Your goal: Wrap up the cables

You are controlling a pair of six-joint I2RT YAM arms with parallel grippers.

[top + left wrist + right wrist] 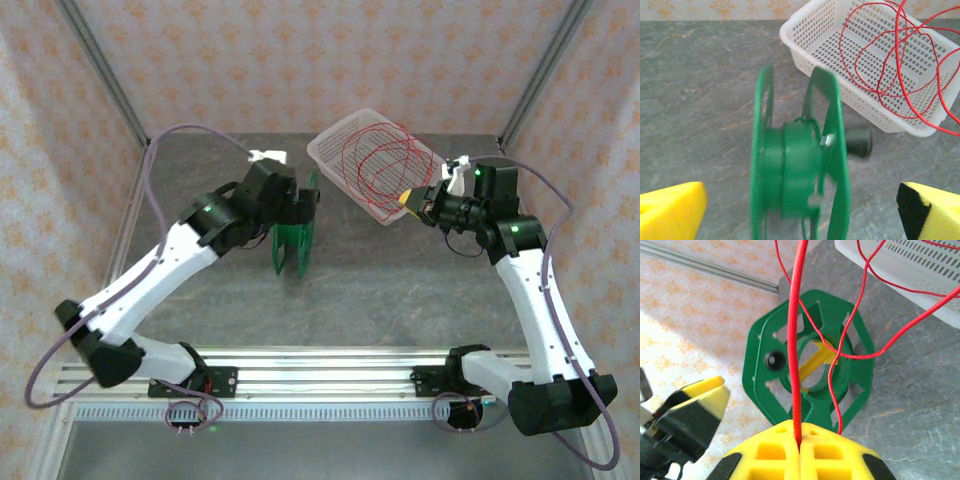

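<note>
Presently R end effector [412, 202] pinches cables [796, 340]; L end effector [800, 211] spread at reel [800, 165].

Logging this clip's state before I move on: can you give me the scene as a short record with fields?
table: grey marbled surface
basket: white, perforated, holds loose red loops
cable: thin red wire, runs from basket to right gripper
reel: green, standing on edge, no wire on hub
left gripper: open, fingers either side of reel, apart from it
right gripper: shut on cable
</note>
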